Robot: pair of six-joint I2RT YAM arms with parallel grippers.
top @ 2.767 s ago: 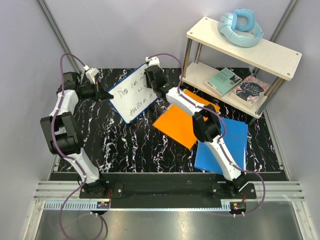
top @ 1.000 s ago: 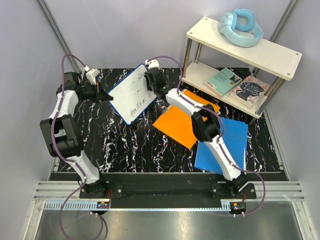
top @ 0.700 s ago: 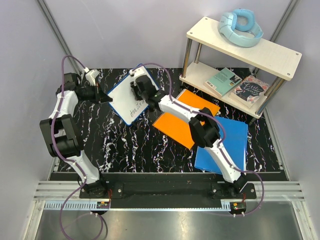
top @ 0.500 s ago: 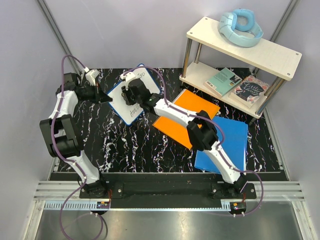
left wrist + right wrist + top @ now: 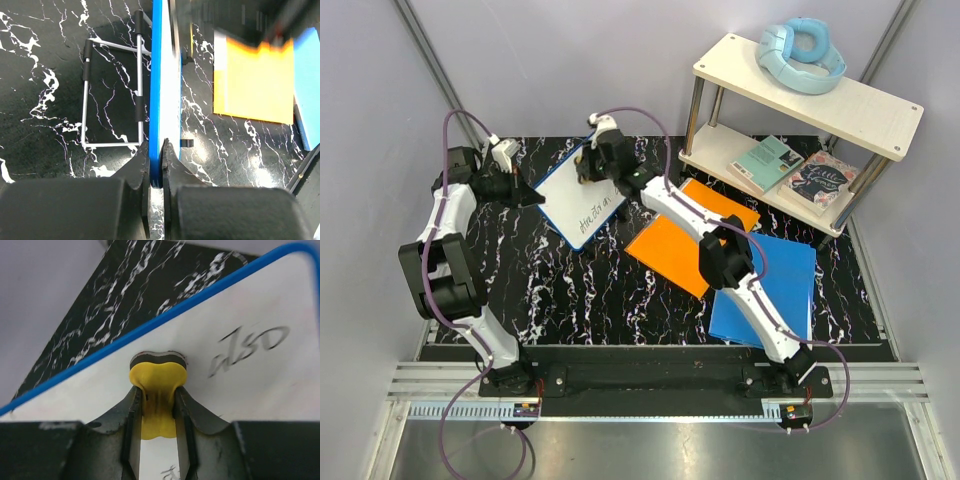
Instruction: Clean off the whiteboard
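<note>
The whiteboard (image 5: 578, 195), white with a thin blue frame and black handwriting, stands tilted at the back left of the table. My left gripper (image 5: 536, 194) is shut on its left edge; the left wrist view shows the blue edge (image 5: 157, 100) pinched between the jaws. My right gripper (image 5: 590, 168) is shut on a yellow eraser (image 5: 158, 382) with a dark felt pad, pressed on the board (image 5: 240, 390) near its upper blue edge. The word "also" (image 5: 248, 342) shows to the right of the eraser. More writing remains lower on the board.
A wire stand (image 5: 111, 95) lies on the black marble table behind the board. An orange folder (image 5: 680, 240) and a blue folder (image 5: 780, 290) lie right of centre. A two-tier shelf (image 5: 800, 110) with headphones (image 5: 800, 55) and books stands at the back right.
The right gripper swept the eraser left and down over the board, then back up to its upper edge. Much of the upper writing is gone. The left gripper kept its hold.
</note>
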